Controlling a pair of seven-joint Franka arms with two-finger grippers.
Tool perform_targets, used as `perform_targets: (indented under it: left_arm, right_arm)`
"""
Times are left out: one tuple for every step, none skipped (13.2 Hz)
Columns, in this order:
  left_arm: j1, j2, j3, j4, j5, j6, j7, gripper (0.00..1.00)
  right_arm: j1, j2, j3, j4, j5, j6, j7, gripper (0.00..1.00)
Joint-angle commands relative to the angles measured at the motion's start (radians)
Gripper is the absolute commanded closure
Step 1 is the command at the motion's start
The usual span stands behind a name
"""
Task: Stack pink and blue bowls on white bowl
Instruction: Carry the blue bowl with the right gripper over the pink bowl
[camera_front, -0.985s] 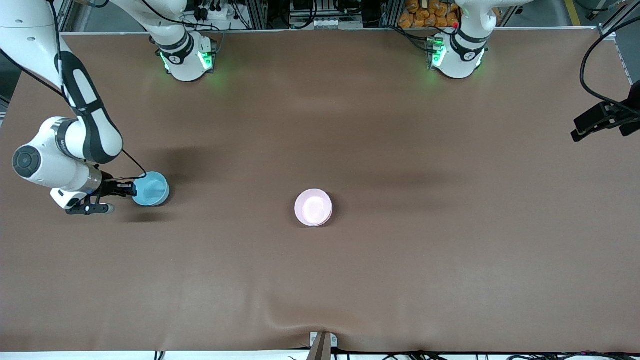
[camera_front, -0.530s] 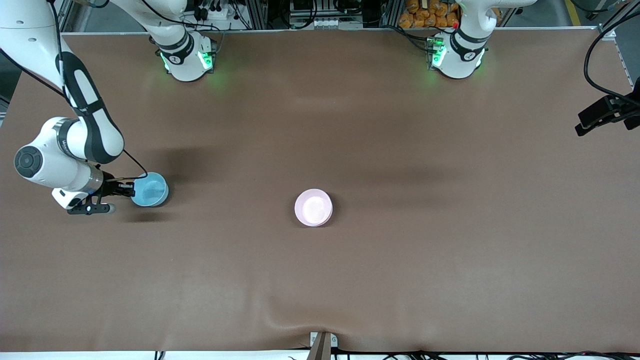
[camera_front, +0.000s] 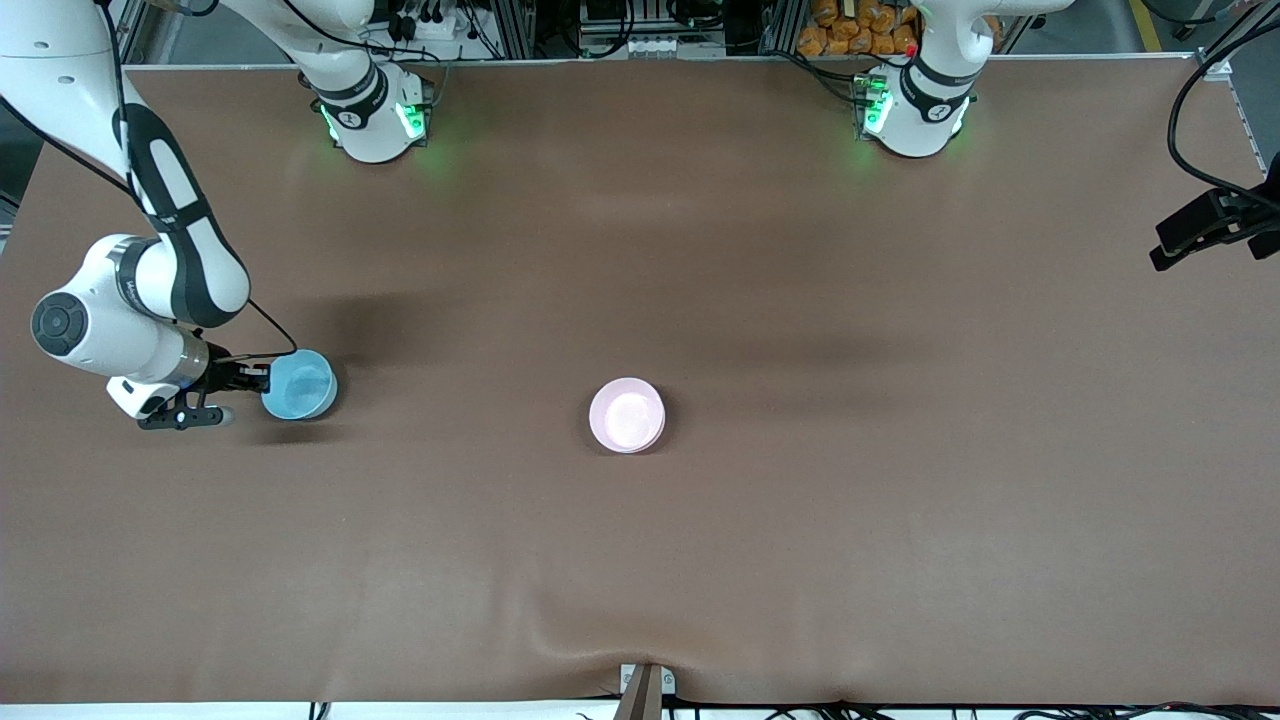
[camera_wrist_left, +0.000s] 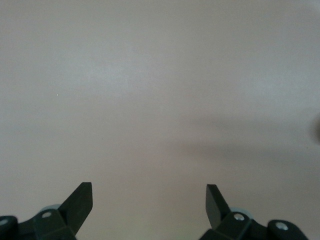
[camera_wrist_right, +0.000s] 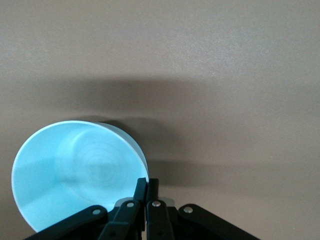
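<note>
Near the counter's edge at the right arm's end, the right tool (camera_front: 262, 380) is clamped on the blue bowl's (camera_front: 300, 385) rim, the pink bowl (camera_front: 627, 415) sits stacked mid-counter, and the left tool (camera_wrist_left: 149, 201), fingers apart, waits over bare counter (camera_front: 900, 500).

A robotics lab: brown-covered table (camera_front: 800, 550), aluminium frame rack (camera_front: 640, 25) and loose cables (camera_front: 1195, 130) around it
</note>
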Motion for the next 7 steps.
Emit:
perform_targets:
  left_arm:
    - [0.009, -0.021, 0.015, -0.013, -0.013, -0.02, 0.044, 0.0]
    - [0.01, -0.021, 0.015, -0.013, -0.013, -0.021, 0.049, 0.0]
    - [0.012, -0.021, 0.015, -0.013, -0.013, -0.023, 0.054, 0.0]
    - [0.01, -0.023, 0.015, -0.013, -0.013, -0.024, 0.055, 0.0]
    - [0.01, -0.023, 0.015, -0.013, -0.013, -0.024, 0.055, 0.0]
    - [0.01, -0.023, 0.013, -0.013, -0.013, -0.024, 0.055, 0.0]
    - [0.01, -0.023, 0.013, -0.013, -0.013, -0.024, 0.055, 0.0]
  right_arm:
    - [0.026, -0.027, 0.017, 0.034, 0.083, -0.105, 0.016, 1.0]
    - [0.043, -0.036, 0.019, 0.061, 0.151, -0.172, 0.03, 1.0]
    - [0.058, -0.04, 0.019, 0.085, 0.2, -0.217, 0.058, 1.0]
    - [0.076, -0.045, 0.019, 0.111, 0.232, -0.263, 0.116, 1.0]
    - [0.107, -0.053, 0.02, 0.133, 0.236, -0.295, 0.194, 1.0]
    - [0.16, -0.062, 0.022, 0.154, 0.236, -0.315, 0.285, 1.0]
    - [0.213, -0.062, 0.022, 0.183, 0.236, -0.332, 0.37, 1.0]
